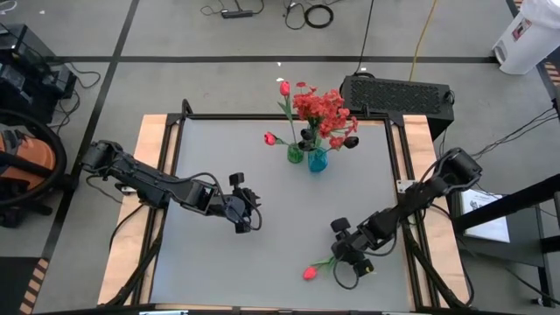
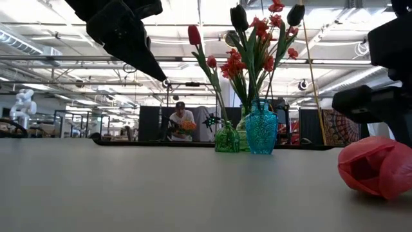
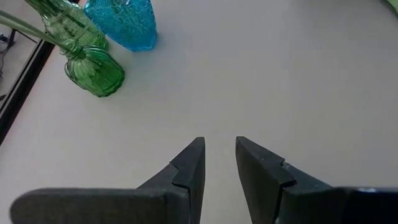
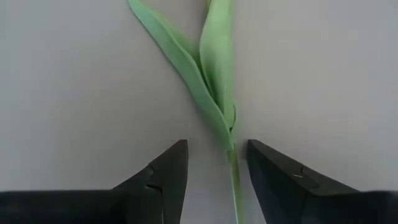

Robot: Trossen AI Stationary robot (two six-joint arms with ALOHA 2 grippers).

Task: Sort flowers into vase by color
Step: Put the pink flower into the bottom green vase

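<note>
Right gripper (image 4: 214, 163) straddling tulip (image 1: 310, 273) stem lower right, jaws parted, ungripped; closing next. Left gripper (image 3: 219, 160) idling, parted

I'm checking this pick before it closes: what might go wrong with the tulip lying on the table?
1. The right gripper straddles the thin stem off-centre, so closing might let it slip out.
2. The vases already look crowded; inserting the tulip may snag other flowers or tip one.

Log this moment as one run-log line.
right gripper: open, straddling tulip stem on table | left gripper: open, empty | vases: hold other flowers
</note>
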